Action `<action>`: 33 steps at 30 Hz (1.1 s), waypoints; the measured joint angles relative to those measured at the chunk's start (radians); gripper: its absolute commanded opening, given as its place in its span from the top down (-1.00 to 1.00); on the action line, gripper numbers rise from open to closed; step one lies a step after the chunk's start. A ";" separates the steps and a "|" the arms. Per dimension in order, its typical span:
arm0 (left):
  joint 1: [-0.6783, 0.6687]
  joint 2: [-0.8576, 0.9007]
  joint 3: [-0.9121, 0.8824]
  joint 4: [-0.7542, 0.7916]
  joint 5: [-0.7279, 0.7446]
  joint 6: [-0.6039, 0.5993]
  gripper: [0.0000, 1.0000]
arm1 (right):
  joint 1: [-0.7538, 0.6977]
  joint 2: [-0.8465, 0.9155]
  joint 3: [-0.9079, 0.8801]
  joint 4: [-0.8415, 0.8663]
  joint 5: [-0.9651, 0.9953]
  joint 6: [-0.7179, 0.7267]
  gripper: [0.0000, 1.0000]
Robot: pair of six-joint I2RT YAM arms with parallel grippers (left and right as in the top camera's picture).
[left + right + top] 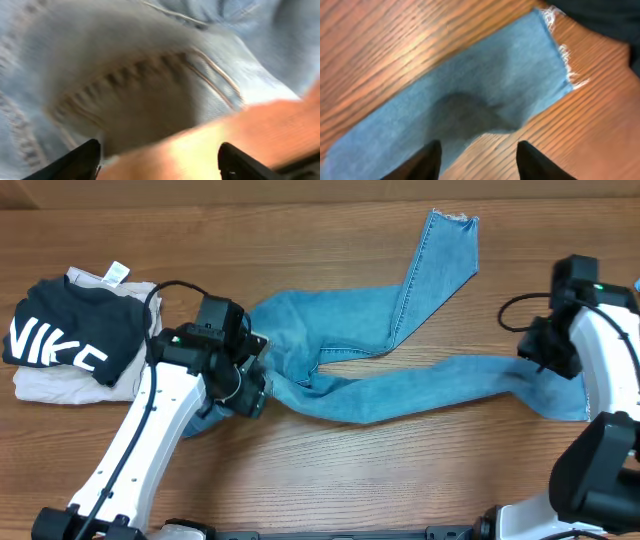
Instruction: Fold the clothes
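Light-blue jeans (400,370) lie spread across the table, one leg running up to the back, the other stretching right. My left gripper (250,385) hovers open over the bunched waist end; in the left wrist view its open fingers (157,160) frame a stitched denim seam (150,75) and bare wood. My right gripper (548,355) is open above the frayed hem of the right leg, whose hem (555,65) shows in the right wrist view just ahead of the open fingers (479,157). A black NIKE top (70,335) lies on a beige garment (60,385) at the left.
The wooden table (400,470) runs along the front edge below the jeans. The folded pile sits close to my left arm (160,440). My right arm's base (600,470) stands at the front right.
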 measured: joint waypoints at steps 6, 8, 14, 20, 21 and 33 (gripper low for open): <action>-0.024 -0.002 0.000 -0.010 0.053 -0.004 -0.50 | -0.007 0.000 0.000 -0.012 -0.444 -0.163 -0.66; -0.029 -0.002 0.001 0.010 0.048 -0.016 -0.25 | 0.017 0.000 -0.001 -0.060 -0.652 -0.259 -0.61; -0.024 -0.002 0.003 0.053 -0.007 -0.072 -0.25 | 0.214 0.000 -0.001 -0.108 -0.927 -0.526 -0.63; 0.108 -0.040 0.122 -0.046 -0.017 -0.249 -0.38 | 0.503 -0.010 -0.003 -0.024 -0.898 -0.607 -1.00; 0.132 -0.062 0.148 -0.069 -0.006 -0.272 -0.40 | 0.559 -0.014 -0.003 -0.005 -0.866 -0.604 -1.00; 0.326 -0.349 0.194 -0.417 0.004 -0.582 -0.80 | 0.943 -0.025 -0.003 0.165 -0.507 -0.486 -0.99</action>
